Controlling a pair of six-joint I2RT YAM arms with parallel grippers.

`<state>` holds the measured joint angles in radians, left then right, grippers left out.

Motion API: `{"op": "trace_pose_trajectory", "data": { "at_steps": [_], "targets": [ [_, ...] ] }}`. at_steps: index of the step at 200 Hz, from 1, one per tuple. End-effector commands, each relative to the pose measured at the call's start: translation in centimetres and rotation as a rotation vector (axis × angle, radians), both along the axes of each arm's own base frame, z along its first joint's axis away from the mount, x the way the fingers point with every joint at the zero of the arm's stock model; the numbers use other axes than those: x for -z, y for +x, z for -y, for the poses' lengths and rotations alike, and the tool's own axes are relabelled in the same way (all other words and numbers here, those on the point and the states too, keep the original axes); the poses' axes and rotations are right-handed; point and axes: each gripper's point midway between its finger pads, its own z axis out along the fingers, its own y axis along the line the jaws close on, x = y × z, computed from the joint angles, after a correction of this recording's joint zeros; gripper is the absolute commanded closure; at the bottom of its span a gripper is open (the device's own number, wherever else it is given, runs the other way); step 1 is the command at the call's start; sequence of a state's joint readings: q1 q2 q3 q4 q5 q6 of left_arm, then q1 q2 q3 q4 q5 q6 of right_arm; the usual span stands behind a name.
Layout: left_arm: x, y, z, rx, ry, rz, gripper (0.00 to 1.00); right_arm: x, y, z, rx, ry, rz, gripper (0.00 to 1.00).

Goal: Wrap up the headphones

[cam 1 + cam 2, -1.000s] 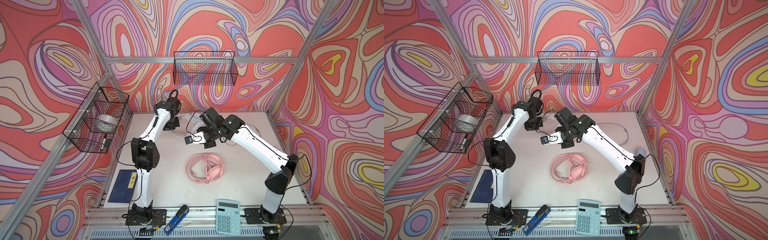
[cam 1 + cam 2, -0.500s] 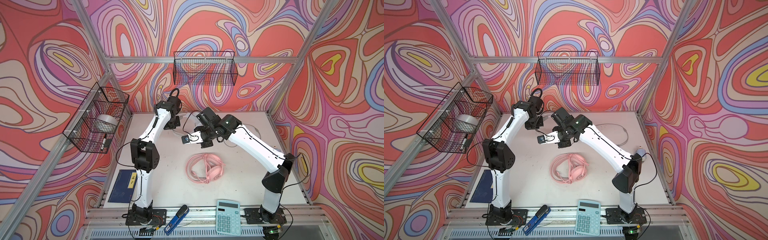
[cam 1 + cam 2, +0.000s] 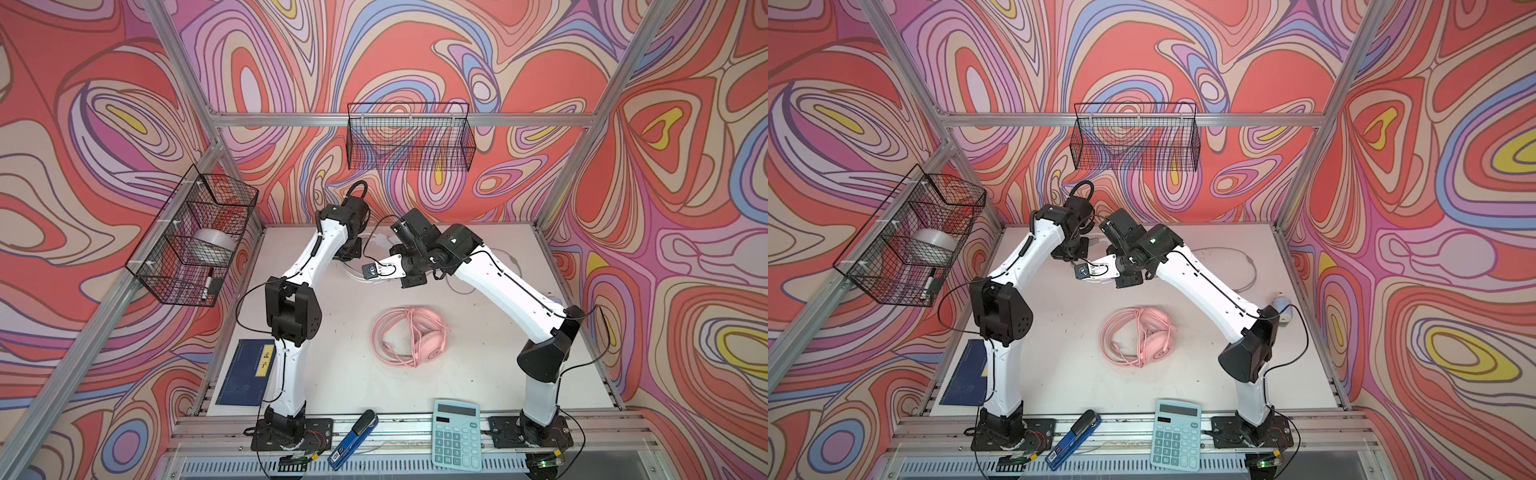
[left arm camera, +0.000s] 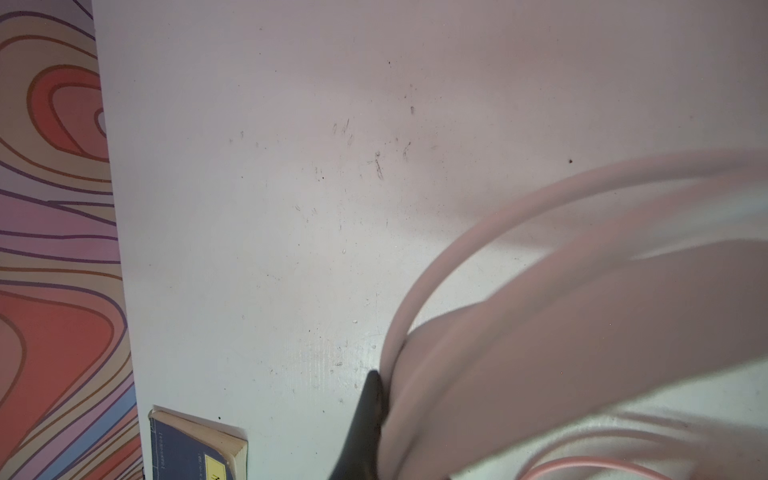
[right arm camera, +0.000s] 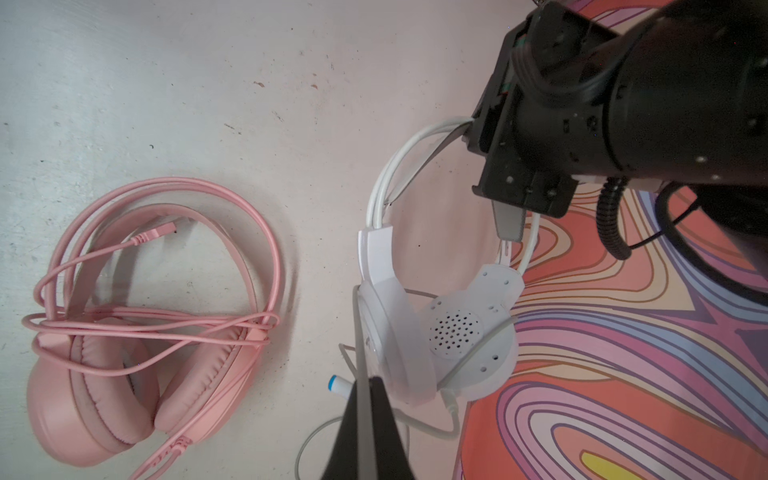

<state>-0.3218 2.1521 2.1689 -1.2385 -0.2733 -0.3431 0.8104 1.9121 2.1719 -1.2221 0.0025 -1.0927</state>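
The white headphones (image 5: pixel 436 332) hang above the table's back edge, mostly hidden under the arms in both top views. My left gripper (image 5: pixel 509 226) (image 3: pixel 347 249) (image 3: pixel 1073 249) is shut on their headband, which fills the left wrist view as a blur beside one dark finger (image 4: pixel 368 411). My right gripper (image 5: pixel 368 384) (image 3: pixel 411 280) (image 3: pixel 1127 281) is shut on the grey cord (image 5: pixel 357 328), right next to an earcup. More cord lies looped at the back right (image 3: pixel 1252 266). The pink headphones (image 3: pixel 409 336) (image 3: pixel 1138 338) (image 5: pixel 145 332) lie mid-table, cord coiled over them.
A teal calculator (image 3: pixel 456 434) and a blue stapler (image 3: pixel 353 432) sit on the front rail. A blue book (image 3: pixel 249 372) lies front left. Wire baskets hang on the back wall (image 3: pixel 409 137) and left wall (image 3: pixel 191 237). A white stub with a blue end (image 5: pixel 338 384) is beside my right fingers.
My right gripper has shifted a little up and toward the back, carrying the grey cord. The left arm and the pink headphones have hardly moved.
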Motion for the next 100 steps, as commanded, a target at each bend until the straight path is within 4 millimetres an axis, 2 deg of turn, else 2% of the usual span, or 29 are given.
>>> {"op": "trace_pose_trajectory", "data": {
  "at_steps": [1,42,74,100],
  "targets": [
    [0.8,1.0,-1.6,-0.04,0.096,0.029,1.0,-3.1,-0.8,-0.5,-0.007,0.08,0.016,1.0],
    [0.9,1.2,-1.3,-0.091,0.067,0.046,1.0,-3.0,-4.0,-1.2,-0.078,0.14,-0.128,1.0],
    [0.9,1.4,-1.0,-0.109,0.041,0.047,1.0,-2.5,-5.2,-1.9,-0.1,0.176,-0.207,1.0],
    [0.9,1.4,-1.5,-0.13,0.061,0.047,1.0,-2.6,-6.1,-1.7,-0.102,0.183,-0.249,1.0]
  ]
}}
